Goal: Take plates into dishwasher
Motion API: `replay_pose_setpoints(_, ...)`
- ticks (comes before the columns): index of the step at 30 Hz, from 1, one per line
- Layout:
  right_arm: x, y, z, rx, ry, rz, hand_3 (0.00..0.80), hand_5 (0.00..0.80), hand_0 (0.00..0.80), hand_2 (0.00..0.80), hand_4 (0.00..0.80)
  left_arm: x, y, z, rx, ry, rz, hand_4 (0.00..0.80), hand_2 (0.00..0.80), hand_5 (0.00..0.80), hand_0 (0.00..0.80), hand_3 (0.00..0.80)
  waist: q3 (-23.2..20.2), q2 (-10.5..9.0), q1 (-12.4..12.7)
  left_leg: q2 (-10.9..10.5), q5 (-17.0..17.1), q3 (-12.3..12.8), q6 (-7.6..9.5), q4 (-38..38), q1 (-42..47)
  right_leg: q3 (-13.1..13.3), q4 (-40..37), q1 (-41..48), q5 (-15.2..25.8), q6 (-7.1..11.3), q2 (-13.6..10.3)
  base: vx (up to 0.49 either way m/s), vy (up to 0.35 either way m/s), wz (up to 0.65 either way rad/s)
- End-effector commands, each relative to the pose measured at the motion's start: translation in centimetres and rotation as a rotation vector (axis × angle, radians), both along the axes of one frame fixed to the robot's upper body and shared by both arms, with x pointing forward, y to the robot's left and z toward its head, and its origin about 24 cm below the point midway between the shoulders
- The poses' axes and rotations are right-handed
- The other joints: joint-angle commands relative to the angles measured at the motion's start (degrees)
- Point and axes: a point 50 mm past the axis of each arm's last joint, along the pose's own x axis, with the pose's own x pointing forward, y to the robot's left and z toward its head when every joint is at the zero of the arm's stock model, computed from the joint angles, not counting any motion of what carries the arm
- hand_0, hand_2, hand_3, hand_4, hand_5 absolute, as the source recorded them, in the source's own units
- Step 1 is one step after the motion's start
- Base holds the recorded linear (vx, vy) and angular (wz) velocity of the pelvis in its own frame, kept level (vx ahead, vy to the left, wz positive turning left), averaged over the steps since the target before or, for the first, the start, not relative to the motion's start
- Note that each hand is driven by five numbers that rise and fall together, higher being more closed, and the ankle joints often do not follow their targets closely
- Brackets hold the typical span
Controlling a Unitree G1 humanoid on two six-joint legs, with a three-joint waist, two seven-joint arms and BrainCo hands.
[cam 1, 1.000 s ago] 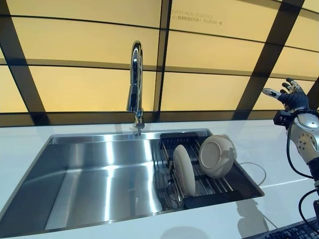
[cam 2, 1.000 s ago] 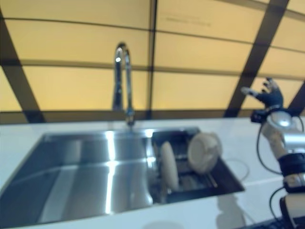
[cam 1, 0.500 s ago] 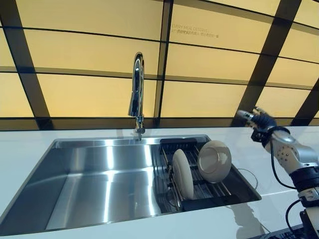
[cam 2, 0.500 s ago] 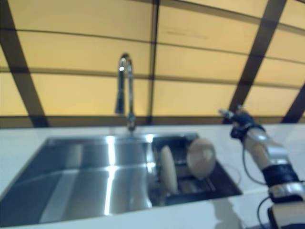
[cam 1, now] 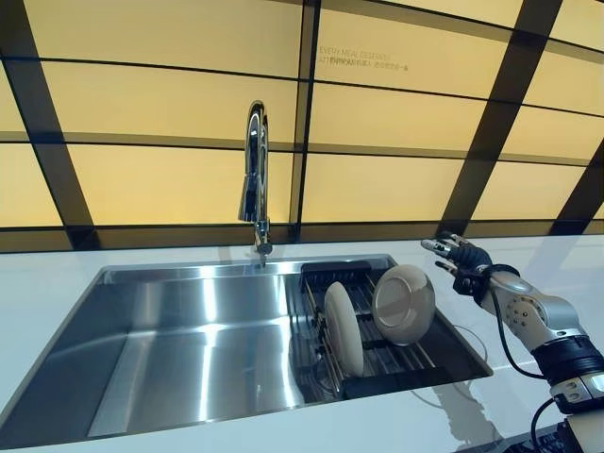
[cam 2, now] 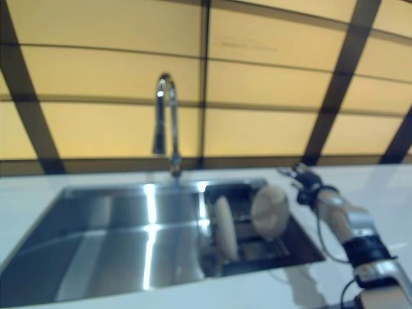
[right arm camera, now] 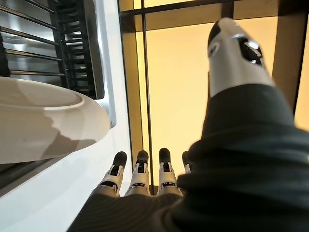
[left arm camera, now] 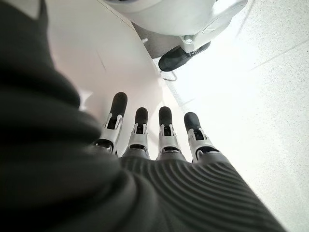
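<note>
Just right of the rack (cam 1: 377,363), your right hand (cam 1: 455,257) hangs with fingers spread, grasping nothing.
The leaning plate (cam 1: 404,304) lies leftward of its fingertips; the left hand (left arm camera: 159,140), fingers straight, is away.

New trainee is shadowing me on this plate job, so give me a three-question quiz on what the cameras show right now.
1. True or false: the right hand already grips a plate.
2. How many plates stand in the rack inside the sink?
3. Which plate is nearest the right hand: A) the edge-on plate, B) the plate leaning at the rack's right?

Key: 1. False, its fingers are open and hold nothing. 2. Two. 3. B.
</note>
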Motion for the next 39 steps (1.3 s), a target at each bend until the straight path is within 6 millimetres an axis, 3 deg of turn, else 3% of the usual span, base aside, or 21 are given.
replay_pose_setpoints(1, 0.4, 1.5, 2.3, -0.025, -0.092, 0.061, 0.0, 0.0, 0.0, 0.0, 0.0, 3.1, 0.0, 0.7, 0.023, -0.078, -0.031, 0.0, 0.0, 0.0, 0.0, 0.0, 1.2, -0.54, -0.5, -2.7, -4.4, -0.4, 1.61, 0.1, 0.3, 1.3, 0.1, 3.0, -4.8, -0.37, 4.6, 0.0, 0.0, 0.0)
replay_pose_setpoints(15, 0.2, 0.6, 1.3, -0.06, -0.056, 0.026, 0.0, 0.0, 0.0, 0.0, 0.0, 2.8, 0.2, 0.7, 0.023, -0.073, -0.032, 0.0, 0.0, 0.0, 0.0, 0.0, 1.6, -0.34, -0.5, -2.9, -4.5, -0.5, 1.7, 0.1, 0.4, 1.4, 0.1, 3.2, -4.8, -0.24, 4.6, 0.0, 0.0, 0.0)
replay_pose_setpoints(26, 0.0, -2.3, 1.0, -0.073, -0.017, -0.082, 0.0, 0.0, 0.0, 0.0, 0.0, 2.8, 0.2, 0.7, 0.022, -0.067, -0.049, 0.0, 0.0, 0.0, 0.0, 0.0, 1.7, -0.35, -0.5, -2.9, -4.7, -0.8, 1.74, 0.1, 0.6, 1.9, 0.1, 3.3, -4.7, -0.09, 4.6, -0.002, -0.001, 0.01)
replay_pose_setpoints(39, -0.3, -2.8, -0.7, -0.078, 0.051, -0.061, 0.0, 0.0, 0.0, 0.0, 0.0, 2.8, 0.2, 0.7, 0.022, -0.07, -0.052, 0.0, 0.0, 0.0, 0.0, 0.0, 2.0, -0.31, -0.3, -2.9, -4.8, -0.7, 1.8, 0.1, 0.8, 1.6, 0.1, 3.5, -4.7, -0.04, 4.5, -0.002, -0.001, 0.02)
